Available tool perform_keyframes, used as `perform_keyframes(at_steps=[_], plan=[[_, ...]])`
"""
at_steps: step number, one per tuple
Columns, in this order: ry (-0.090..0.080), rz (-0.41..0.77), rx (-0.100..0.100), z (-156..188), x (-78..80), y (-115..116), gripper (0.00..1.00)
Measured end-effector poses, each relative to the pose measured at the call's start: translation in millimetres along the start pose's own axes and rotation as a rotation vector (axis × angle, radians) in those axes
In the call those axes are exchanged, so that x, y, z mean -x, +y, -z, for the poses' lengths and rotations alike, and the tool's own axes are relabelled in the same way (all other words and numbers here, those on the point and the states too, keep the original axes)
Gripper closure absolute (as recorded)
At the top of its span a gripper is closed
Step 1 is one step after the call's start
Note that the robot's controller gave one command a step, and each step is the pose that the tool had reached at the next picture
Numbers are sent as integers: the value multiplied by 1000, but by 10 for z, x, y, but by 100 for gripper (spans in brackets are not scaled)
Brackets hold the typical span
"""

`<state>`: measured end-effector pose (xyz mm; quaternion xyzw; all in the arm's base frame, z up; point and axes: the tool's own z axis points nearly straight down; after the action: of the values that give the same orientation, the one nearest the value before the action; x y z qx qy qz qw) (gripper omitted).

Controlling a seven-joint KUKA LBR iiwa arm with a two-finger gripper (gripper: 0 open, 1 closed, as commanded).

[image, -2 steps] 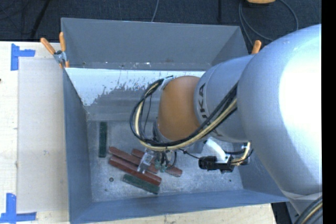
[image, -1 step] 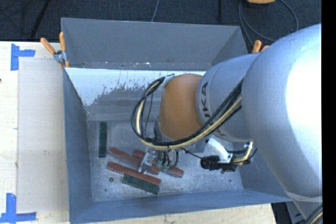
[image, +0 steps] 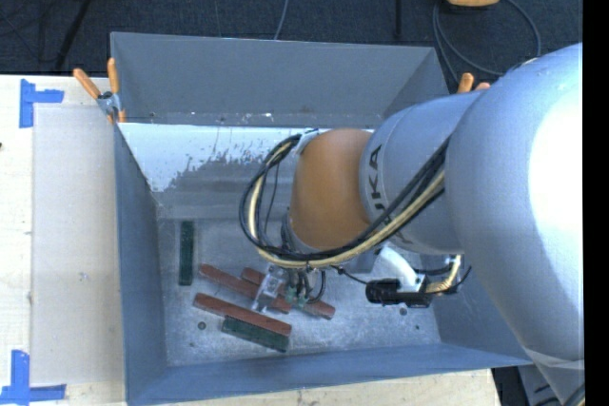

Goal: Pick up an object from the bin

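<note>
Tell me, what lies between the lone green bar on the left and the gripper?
In the camera view, one slanted brown bar lies between the green bar and the gripper.

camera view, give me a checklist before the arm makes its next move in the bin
1. gripper over the brown sticks heaped mid-floor: ok
2. a stick actually gripped: cannot tell
3. green stick at left lies apart from the gripper: ok
4. gripper away from the bin wall: ok
5. which brown stick lies on top under the gripper: cannot tell
</note>
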<state>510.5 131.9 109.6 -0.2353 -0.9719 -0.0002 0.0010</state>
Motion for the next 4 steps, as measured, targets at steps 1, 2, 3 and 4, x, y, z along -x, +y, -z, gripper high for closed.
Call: perform_keyframes(at_steps=[1,2,3,4], plan=[[-2,0,1,48,5,1,100],[4,0,-4,117,-8,-12,100],[4,0,-4,292,-10,-12,100],[-2,1,1,387,4,0,100]])
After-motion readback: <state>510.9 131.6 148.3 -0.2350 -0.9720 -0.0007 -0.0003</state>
